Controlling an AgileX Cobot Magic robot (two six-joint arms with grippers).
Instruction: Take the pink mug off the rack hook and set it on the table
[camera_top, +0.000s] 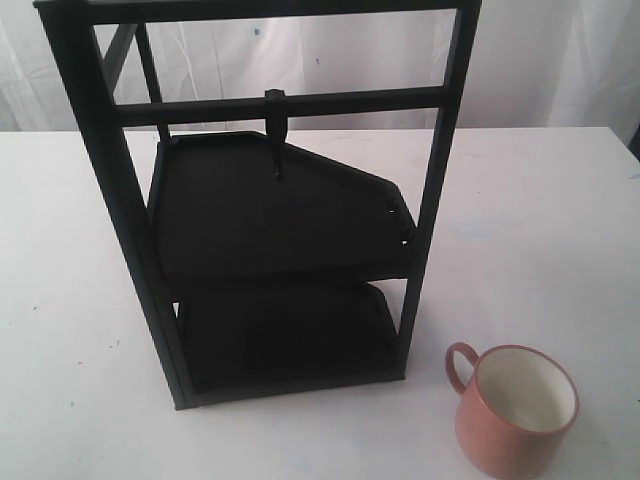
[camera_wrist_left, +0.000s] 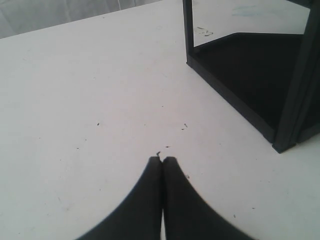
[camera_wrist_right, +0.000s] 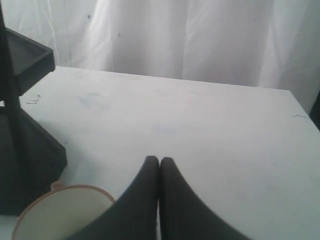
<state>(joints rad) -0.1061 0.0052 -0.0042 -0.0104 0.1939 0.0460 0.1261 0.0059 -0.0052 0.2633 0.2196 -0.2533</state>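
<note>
1. The salmon-pink matte mug (camera_top: 515, 410) with a cream-white inside stands on the broad white counter (camera_top: 540, 230). It is just beside the right end effector (camera_wrist_right: 159, 160), between that end effector and the tall black rack of square bars (camera_top: 110, 200).
2. The short thin black rack hook (camera_top: 276, 140) under the crossbar hangs free and carries nothing.
3. The right end effector has its two fingers pressed together with nothing between them. Its tips point past the mug, over bare counter.
4. The left end effector (camera_wrist_left: 163, 161) is also closed on nothing. It hovers above the counter with a lower corner of the rack near, and the mug is not in its view.
5. I judge that the task is at its end: the mug is off the hook and set down, and no end effector holds it.
6. The next move, I think, calls only for drawing the right arm back and up, away from the mug, so that the fingers do not knock the rim. I cannot tell if a finger touches the mug wall.
7. The mug is upright: its long axis is vertical and the open mouth faces up.
8. Its thin loop handle (camera_top: 458, 366) points sideways toward the rack, away from the right end effector.
</note>
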